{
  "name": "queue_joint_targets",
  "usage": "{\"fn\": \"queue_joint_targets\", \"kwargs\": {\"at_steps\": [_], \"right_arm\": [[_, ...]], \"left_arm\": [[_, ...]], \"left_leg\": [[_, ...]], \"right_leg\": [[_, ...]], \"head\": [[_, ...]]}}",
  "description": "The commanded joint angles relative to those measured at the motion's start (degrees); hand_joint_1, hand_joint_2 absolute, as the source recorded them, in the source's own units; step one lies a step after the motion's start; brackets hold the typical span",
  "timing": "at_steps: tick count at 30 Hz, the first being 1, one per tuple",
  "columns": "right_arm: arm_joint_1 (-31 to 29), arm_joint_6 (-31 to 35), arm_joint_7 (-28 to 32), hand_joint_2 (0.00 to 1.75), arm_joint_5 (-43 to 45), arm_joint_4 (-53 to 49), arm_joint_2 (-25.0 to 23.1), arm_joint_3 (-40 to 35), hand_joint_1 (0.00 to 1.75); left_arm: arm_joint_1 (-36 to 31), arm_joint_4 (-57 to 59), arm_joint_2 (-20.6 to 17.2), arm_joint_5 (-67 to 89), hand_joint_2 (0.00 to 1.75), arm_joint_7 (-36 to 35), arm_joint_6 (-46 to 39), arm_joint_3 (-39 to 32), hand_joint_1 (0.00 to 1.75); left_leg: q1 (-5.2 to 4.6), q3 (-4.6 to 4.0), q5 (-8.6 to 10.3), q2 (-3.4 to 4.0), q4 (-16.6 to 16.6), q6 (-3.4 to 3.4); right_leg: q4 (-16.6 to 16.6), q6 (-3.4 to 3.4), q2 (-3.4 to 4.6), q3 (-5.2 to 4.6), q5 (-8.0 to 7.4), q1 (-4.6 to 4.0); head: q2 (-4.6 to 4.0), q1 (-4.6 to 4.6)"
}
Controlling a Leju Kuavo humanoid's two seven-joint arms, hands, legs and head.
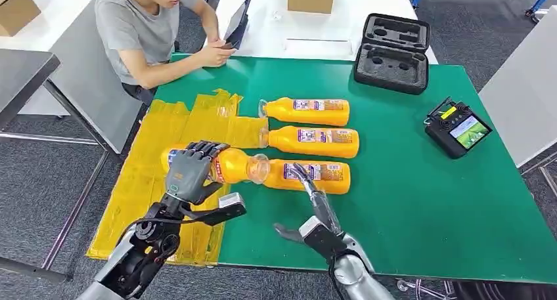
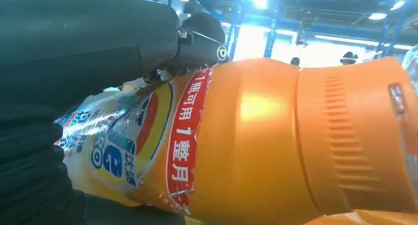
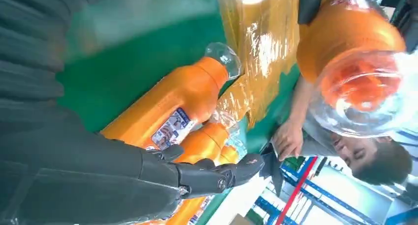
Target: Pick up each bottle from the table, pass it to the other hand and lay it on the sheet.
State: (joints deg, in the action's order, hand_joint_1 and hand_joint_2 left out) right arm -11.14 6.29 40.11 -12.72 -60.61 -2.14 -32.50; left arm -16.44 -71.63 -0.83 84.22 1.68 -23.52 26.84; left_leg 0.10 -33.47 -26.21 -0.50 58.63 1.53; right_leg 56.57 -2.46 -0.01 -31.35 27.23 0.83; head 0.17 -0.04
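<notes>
My left hand (image 1: pixel 189 174) grips an orange bottle (image 1: pixel 230 165) around its labelled body, lying level over the right edge of the yellow sheet (image 1: pixel 164 126), clear cap pointing right. The left wrist view shows that bottle (image 2: pixel 246 136) close up under my dark fingers (image 2: pixel 98 48). My right hand (image 1: pixel 314 211) is open just right of the cap, fingers stretched toward it and not touching. The right wrist view looks past my fingers (image 3: pixel 207 176) at the held bottle's cap (image 3: pixel 365 87). Three more orange bottles lie on the green table: far (image 1: pixel 309 111), middle (image 1: pixel 315 141), near (image 1: pixel 315 175).
A person sits at the table's far left corner holding a tablet (image 1: pixel 238 21). A black foam case (image 1: pixel 392 52) lies at the back right and a controller with a screen (image 1: pixel 458 127) near the right edge. The green table's front edge (image 1: pixel 394 270) runs just before my arms.
</notes>
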Motion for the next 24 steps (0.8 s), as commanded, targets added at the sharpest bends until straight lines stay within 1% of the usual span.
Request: {"fn": "queue_joint_targets", "kwargs": {"at_steps": [1,4,7,10,11,12,15,17,18,21,24], "right_arm": [[-0.9,-0.1,-0.1,1.75,-0.1,-0.7,1.1,-2.6,0.00],[-0.9,-0.1,-0.1,1.75,-0.1,-0.7,1.1,-2.6,0.00],[-0.9,-0.1,-0.1,1.75,-0.1,-0.7,1.1,-2.6,0.00],[-0.8,-0.1,-0.1,1.75,0.0,-0.5,1.0,-2.4,0.00],[-0.7,-0.1,-0.1,1.75,0.1,-0.6,1.1,-2.4,0.00],[-0.6,-0.1,-0.1,1.75,0.2,-0.8,1.1,-2.5,0.00],[-0.6,-0.2,-0.1,1.75,0.2,-0.6,0.9,-2.4,0.00],[-0.5,-0.3,-0.1,1.75,0.3,-0.5,1.0,-2.3,0.00],[-0.5,-0.3,-0.1,1.75,0.4,-0.5,1.0,-2.3,0.00],[-0.5,-0.3,-0.1,1.75,0.4,-0.5,1.0,-2.3,0.00],[-0.5,-0.3,-0.1,1.75,0.4,-0.5,1.0,-2.3,0.00]], "left_arm": [[-0.3,2.1,0.5,4.2,1.75,-3.4,0.5,-3.6,1.68],[-0.3,2.1,0.5,4.2,1.75,-3.4,0.5,-3.6,1.68],[-0.3,2.1,0.5,4.2,1.75,-3.4,0.5,-3.6,1.69],[0.0,2.5,0.5,5.0,1.75,-4.1,2.3,-4.4,1.64],[0.1,2.9,0.3,5.2,1.75,-4.4,3.0,-4.9,1.68],[0.3,3.2,0.1,5.2,1.75,-4.7,3.8,-5.5,1.64],[0.9,3.1,-0.8,5.6,1.75,-5.2,6.1,-6.9,1.64],[1.3,3.0,-1.6,5.7,1.75,-5.3,6.9,-7.6,1.69],[1.5,3.0,-1.9,5.6,1.75,-5.1,7.4,-7.7,1.66],[1.5,3.0,-1.9,5.6,1.75,-5.1,7.4,-7.7,1.66],[1.5,3.0,-1.9,5.6,1.75,-5.1,7.4,-7.7,1.66]], "left_leg": [[0.05,0.06,0.00,0.08,0.0,-0.08],[0.10,0.15,0.04,0.08,-0.1,-0.12],[0.07,0.07,0.00,0.06,0.0,-0.08],[0.03,0.04,0.00,0.03,0.0,-0.05],[0.05,0.09,0.01,0.04,-0.1,-0.08],[0.02,0.06,0.00,0.04,0.0,-0.05],[0.03,0.10,0.00,0.08,-0.1,-0.07],[0.03,0.11,-0.01,0.12,-0.1,-0.08],[0.02,0.08,-0.01,0.11,0.0,-0.06],[0.10,0.19,0.01,0.17,-0.1,-0.13],[0.06,0.09,0.00,0.07,0.0,-0.08]], "right_leg": [[-0.1,0.10,0.04,0.06,-0.03,-0.06],[-0.1,0.17,0.02,0.15,-0.07,-0.11],[-0.1,0.11,0.02,0.08,-0.03,-0.08],[0.0,0.07,0.00,0.04,0.00,-0.04],[-0.1,0.10,0.00,0.10,-0.02,-0.05],[0.0,0.07,0.01,0.05,-0.01,-0.02],[-0.1,0.09,0.05,0.08,-0.01,-0.03],[0.0,0.10,0.08,0.07,-0.02,-0.04],[0.0,0.08,0.08,0.04,-0.02,-0.02],[-0.1,0.16,0.11,0.16,-0.06,-0.12],[-0.1,0.10,0.03,0.07,-0.02,-0.07]], "head": [[-0.02,0.00],[-0.02,0.00],[-0.02,0.00],[-0.02,0.00],[-0.02,0.02],[-0.02,0.00],[-0.02,0.02],[-0.02,0.00],[-0.02,0.00],[-0.02,0.00],[-0.02,0.00]]}}
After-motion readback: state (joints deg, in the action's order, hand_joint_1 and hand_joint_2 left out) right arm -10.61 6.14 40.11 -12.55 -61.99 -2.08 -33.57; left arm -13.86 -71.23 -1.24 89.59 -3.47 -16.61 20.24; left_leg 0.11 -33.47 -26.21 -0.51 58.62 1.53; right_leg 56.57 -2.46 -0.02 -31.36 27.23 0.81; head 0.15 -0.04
